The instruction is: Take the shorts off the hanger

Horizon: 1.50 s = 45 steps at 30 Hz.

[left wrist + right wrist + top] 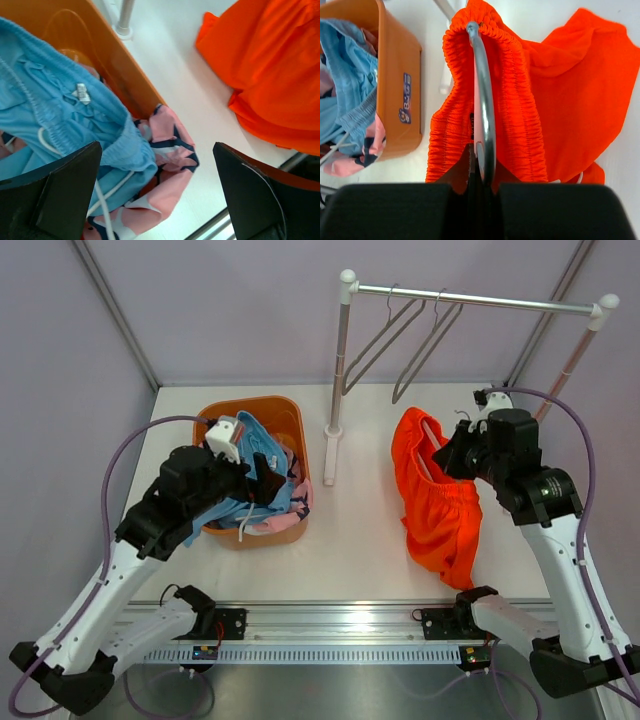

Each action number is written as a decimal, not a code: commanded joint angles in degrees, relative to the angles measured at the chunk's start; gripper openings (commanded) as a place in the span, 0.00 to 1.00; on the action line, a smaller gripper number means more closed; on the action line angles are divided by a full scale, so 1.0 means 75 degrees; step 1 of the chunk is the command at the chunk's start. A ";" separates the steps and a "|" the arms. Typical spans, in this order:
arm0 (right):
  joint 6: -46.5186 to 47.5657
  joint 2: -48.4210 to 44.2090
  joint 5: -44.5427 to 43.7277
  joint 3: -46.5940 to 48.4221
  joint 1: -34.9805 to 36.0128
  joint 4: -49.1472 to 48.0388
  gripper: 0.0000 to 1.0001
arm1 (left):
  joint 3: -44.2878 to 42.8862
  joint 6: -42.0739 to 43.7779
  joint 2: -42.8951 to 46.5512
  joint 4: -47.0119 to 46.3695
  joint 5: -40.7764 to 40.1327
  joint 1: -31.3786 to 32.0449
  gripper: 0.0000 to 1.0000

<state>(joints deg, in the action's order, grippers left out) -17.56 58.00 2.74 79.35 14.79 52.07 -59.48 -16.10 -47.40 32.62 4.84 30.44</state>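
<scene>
Orange plastic forms the rectangular basket (395, 120), and its side wall carries a small blue sticker (406, 98) with white characters. They may begin with a B, but the print is too small for me to be sure. A white care tag (81, 93) sits inside the waistband of the light blue fabric shorts (45, 115) with the white drawstring; I cannot read its text.

My right pincer (481, 170) is clamped on the silver metal wire hanger (482, 90). The bright orange fabric shorts (520, 100) hang from that wire just ahead of my fingertips. Their gathered waistband is stretched over it and their legs trail onto the white table (360, 540).

My left pincer (155, 195) hovers with its jaws spread wide and gripping nothing. The blue shorts are heaped in the basket just beside one finger (65, 195). The pink fabric shorts with the navy-and-white pattern (170, 150) spill over the basket's rim below the gap.
</scene>
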 commanded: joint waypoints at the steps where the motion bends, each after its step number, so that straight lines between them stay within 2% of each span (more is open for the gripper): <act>1: -0.0224 -0.0442 0.0149 -0.0501 0.0348 -0.0615 0.00 | -0.0704 -0.0197 -0.0230 -0.0166 -0.0691 0.0955 0.99; 2: -0.0248 -0.0525 0.0231 -0.0618 0.0442 -0.0696 0.00 | -0.0775 -0.0337 -0.0301 -0.0178 -0.1238 0.1201 0.99; 4: -0.0307 -0.0678 0.0255 -0.0923 0.0652 -0.0767 0.00 | -0.0939 -0.0443 -0.0697 -0.0329 -0.1849 0.2231 0.99; 5: -0.0318 -0.0806 0.0255 -0.1017 0.0851 -0.0814 0.00 | -0.1160 -0.0490 -0.0886 -0.0388 -0.2595 0.2618 0.99; 6: -0.0319 -0.0865 0.0279 -0.1203 0.0934 -0.0849 0.00 | -0.1302 -0.0548 -0.1108 -0.0528 -0.2939 0.3376 0.99; 9: -0.0353 -0.0983 0.0302 -0.1427 0.1215 -0.0803 0.00 | -0.2154 -0.0642 -0.2325 -0.0635 -0.3890 0.4480 0.99; 12: -0.0435 -0.1076 0.0279 -0.1638 0.1670 -0.0849 0.00 | -0.3150 -0.0747 -0.3638 -0.0588 -0.4722 0.4999 0.99; 14: -0.0471 -0.1089 -0.0036 -0.1709 0.1953 -0.0803 0.00 | -0.3493 -0.0911 -0.4352 -0.0634 -0.4910 0.5012 0.99; 19: -0.0529 -0.1147 -0.0553 -0.1814 0.2422 -0.0662 0.00 | -0.4383 -0.1053 -0.5246 -0.0846 -0.4958 0.5012 0.99; 26: -0.0530 -0.1299 -0.0623 -0.1686 0.2482 -0.0521 0.00 | -0.5182 -0.1076 -0.6231 -0.0541 -0.4982 0.5000 0.99; 34: -0.0506 -0.1381 -0.0741 -0.1686 0.2482 -0.0510 0.00 | -0.5019 -0.1369 -0.6501 -0.0330 -0.4876 0.5012 0.98; 45: -0.0518 -0.1241 -0.0788 -0.1768 0.2493 -0.0650 0.00 | -0.3776 -0.1651 -0.5727 -0.0693 -0.4829 0.5024 0.96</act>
<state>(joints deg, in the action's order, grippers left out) -20.71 48.86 -2.48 65.06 32.75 50.76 -88.53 -26.92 -94.15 30.96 -30.06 67.96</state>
